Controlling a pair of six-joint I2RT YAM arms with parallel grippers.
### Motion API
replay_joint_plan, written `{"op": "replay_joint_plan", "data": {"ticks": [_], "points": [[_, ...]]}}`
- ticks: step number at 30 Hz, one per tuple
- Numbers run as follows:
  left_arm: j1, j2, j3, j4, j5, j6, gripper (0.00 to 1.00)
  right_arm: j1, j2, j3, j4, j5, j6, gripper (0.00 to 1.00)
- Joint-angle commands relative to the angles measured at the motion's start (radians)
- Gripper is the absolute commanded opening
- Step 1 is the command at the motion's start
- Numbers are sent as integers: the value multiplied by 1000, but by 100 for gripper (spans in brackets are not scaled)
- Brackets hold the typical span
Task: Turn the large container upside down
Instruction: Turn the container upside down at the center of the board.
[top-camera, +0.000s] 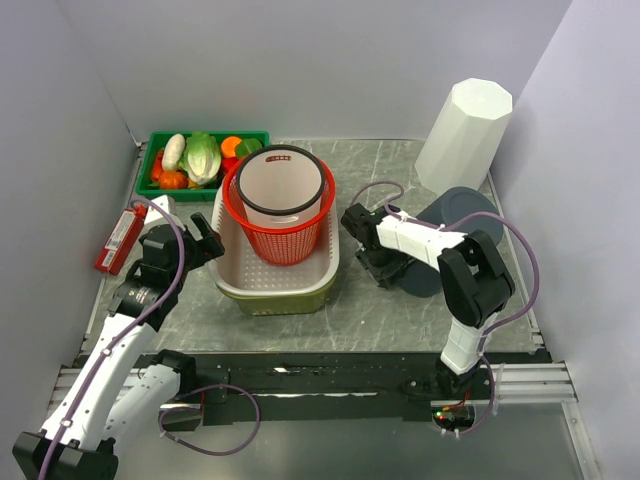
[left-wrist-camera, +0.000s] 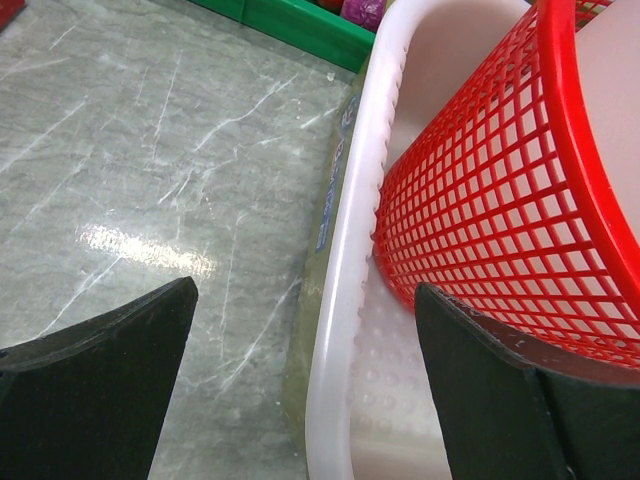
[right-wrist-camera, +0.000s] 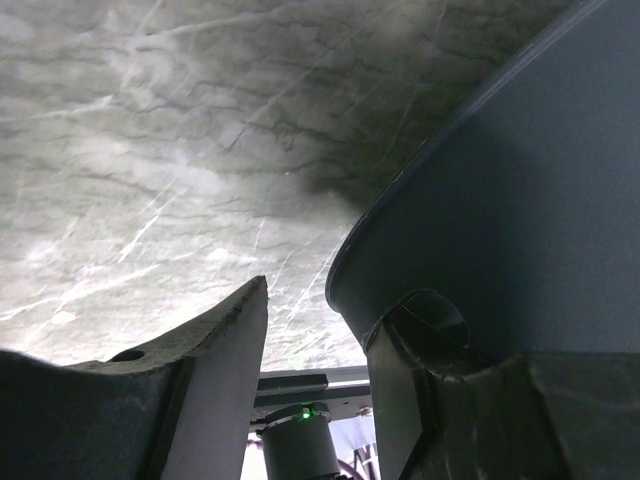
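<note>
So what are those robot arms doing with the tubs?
The left gripper is open, one finger on each side of the white tub's rim. A red basket sits in that tub. The right gripper is low by the edge of a dark grey container, open too. Nothing is lifted or flipped yet.

You see a glossy, marble-veined table (top-camera: 385, 305), a red plastic mesh basket (top-camera: 285, 242) and a smooth, matt white plastic container (top-camera: 463, 135).
</note>
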Motion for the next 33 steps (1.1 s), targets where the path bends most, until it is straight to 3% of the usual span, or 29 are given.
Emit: {"op": "replay_joint_plan", "data": {"ticks": [1, 16, 22, 33], "points": [[1, 0, 10, 38, 10, 18, 96, -21, 41, -20, 57, -67, 22, 50], [1, 0, 12, 40, 14, 18, 96, -78, -21, -83, 106, -50, 81, 51], [-1, -2, 12, 38, 16, 18, 96, -44, 20, -29, 98, -44, 104, 58], [1, 0, 12, 41, 20, 21, 96, 25, -14, 1, 138, 157, 166, 59]]}}
